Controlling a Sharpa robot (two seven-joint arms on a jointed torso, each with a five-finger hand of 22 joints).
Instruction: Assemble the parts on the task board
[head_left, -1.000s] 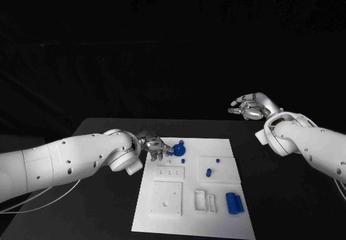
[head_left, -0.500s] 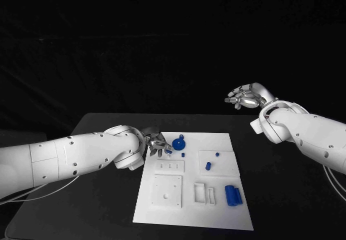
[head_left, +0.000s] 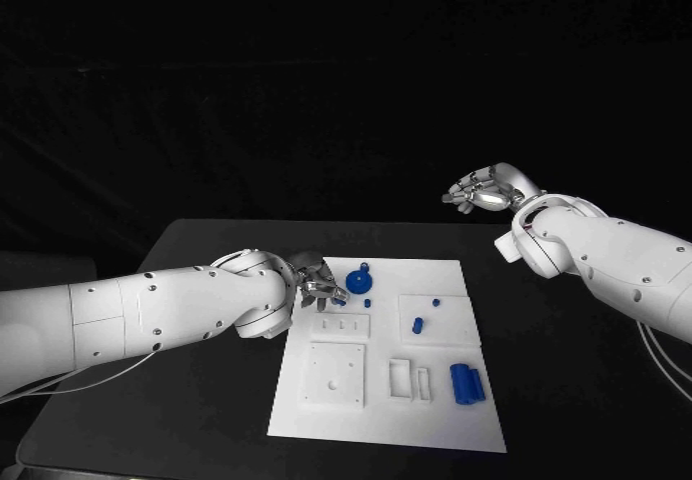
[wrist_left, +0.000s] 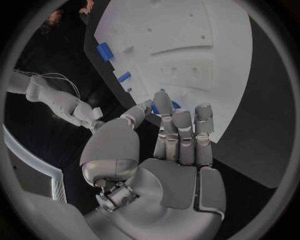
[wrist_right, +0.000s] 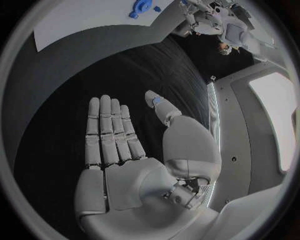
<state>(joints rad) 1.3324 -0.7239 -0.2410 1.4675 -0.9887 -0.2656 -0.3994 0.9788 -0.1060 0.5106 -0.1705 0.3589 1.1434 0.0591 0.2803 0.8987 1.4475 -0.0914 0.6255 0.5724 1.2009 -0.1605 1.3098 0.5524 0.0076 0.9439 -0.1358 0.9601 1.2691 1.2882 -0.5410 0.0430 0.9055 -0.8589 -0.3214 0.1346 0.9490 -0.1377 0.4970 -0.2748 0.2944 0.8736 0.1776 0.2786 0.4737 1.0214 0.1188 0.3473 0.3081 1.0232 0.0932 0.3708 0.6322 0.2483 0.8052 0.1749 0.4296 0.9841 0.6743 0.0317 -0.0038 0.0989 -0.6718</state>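
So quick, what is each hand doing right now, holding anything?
Left hand: mostly closed, holding a small blue part, fingers over the white task board.
Right hand: open, flat, empty.

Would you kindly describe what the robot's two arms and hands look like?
Both arms are glossy white with rounded shells dotted with small dark screw holes; the left arm trails thin white cables near its base. The left hand and right hand are silver metal, with segmented fingers and smooth, domed thumb bases.
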